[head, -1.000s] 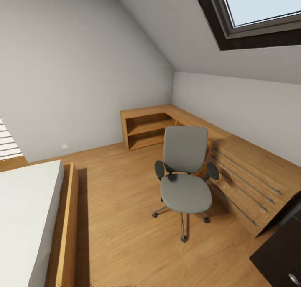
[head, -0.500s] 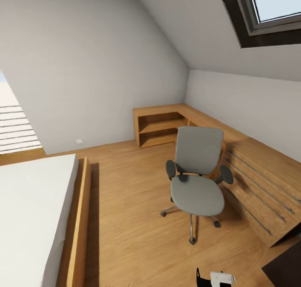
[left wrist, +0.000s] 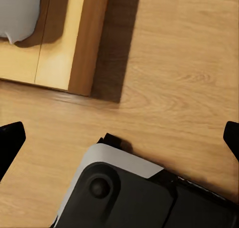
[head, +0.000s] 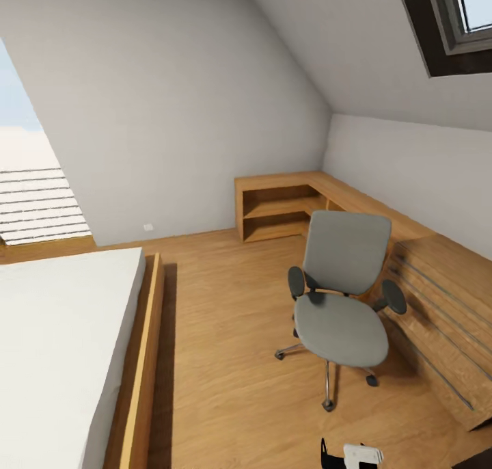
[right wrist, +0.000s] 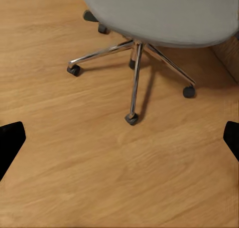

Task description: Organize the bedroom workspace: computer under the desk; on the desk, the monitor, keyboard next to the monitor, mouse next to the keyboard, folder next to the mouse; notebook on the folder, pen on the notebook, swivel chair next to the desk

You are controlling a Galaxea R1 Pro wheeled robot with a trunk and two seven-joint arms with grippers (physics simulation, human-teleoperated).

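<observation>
Head view looks down across the bedroom's wood plank floor [head: 225,359], under sloping pale walls with a dark-framed skylight [head: 451,31] at the upper corner. The swivel chair [head: 342,305] stands on the floor close against a slatted wooden chest [head: 444,318] along the wall, its grey seat bare: no blue folder lies on it as far as this view shows. Beyond the chair a low wooden shelf unit [head: 280,209] wraps the room's far corner; its open compartments look empty. A bed [head: 61,346] with a white mattress in a wooden frame runs along the other side of the floor.

Judging by this, the chair seat has already been cleared or the folder sits elsewhere; I cannot tell which. The chair itself appears not yet set at the desk, so moving it there is probably left. How the monitor, keyboard, mouse, notebook and pen stand cannot be judged from these pictures.

Left wrist view faces down at the floor beside the bed frame, over part of the robot's own base [left wrist: 144,193]; the left gripper [left wrist: 119,138] has its jaws spread wide, holding nothing. Right wrist view looks at the chair's chrome star base and casters; the right gripper [right wrist: 119,138] likewise has jaws wide apart and empty.
</observation>
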